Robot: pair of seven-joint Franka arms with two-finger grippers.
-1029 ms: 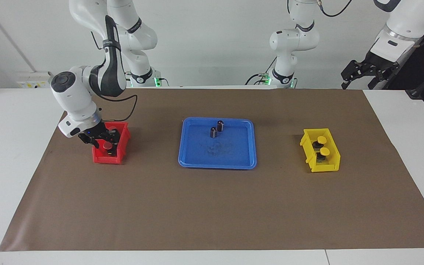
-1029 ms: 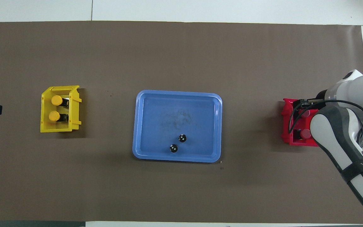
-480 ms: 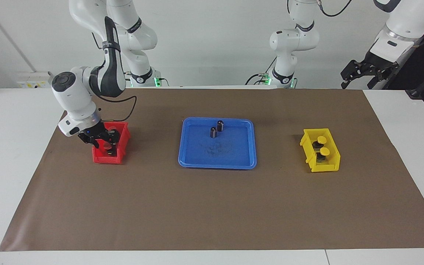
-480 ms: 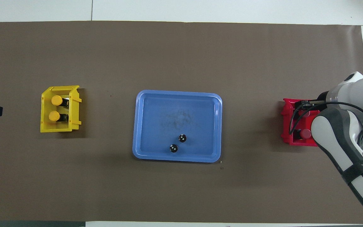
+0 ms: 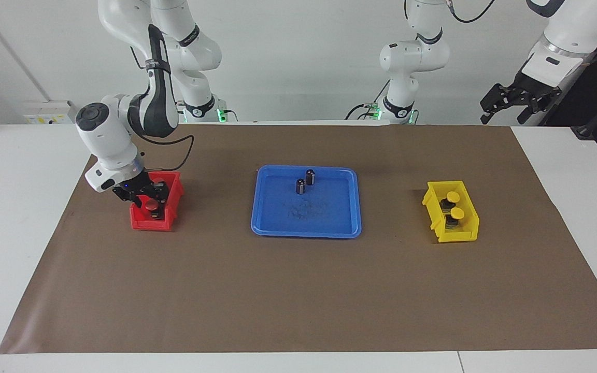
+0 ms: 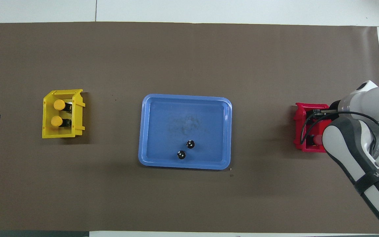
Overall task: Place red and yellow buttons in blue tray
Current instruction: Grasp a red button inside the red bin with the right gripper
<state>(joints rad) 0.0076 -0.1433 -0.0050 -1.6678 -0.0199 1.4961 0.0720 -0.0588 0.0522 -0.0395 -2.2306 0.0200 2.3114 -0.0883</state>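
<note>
Buttons first: two round red mushroom-cap buttons (image 5: 152, 205) on black bases sit in the small red plastic bin (image 5: 143, 224) at the right arm's end of the table, and the right gripper (image 5: 145, 199) is down inside that bin, its fingers either side of the cap farther from the robots; whether they've clamped yet, I cannot tell. Two yellow-capped buttons (image 5: 453, 205) lie in the small yellow plastic bin (image 5: 465, 236) at the left arm's end, with the left gripper (image 5: 515, 101) waiting up high, fingers spread. Between the bins lies the flat bright-blue plastic tray (image 5: 278, 228), holding only two dark capless cylinders (image 5: 306, 182). So the carry likely runs sideways, toward the left arm's end.
</note>
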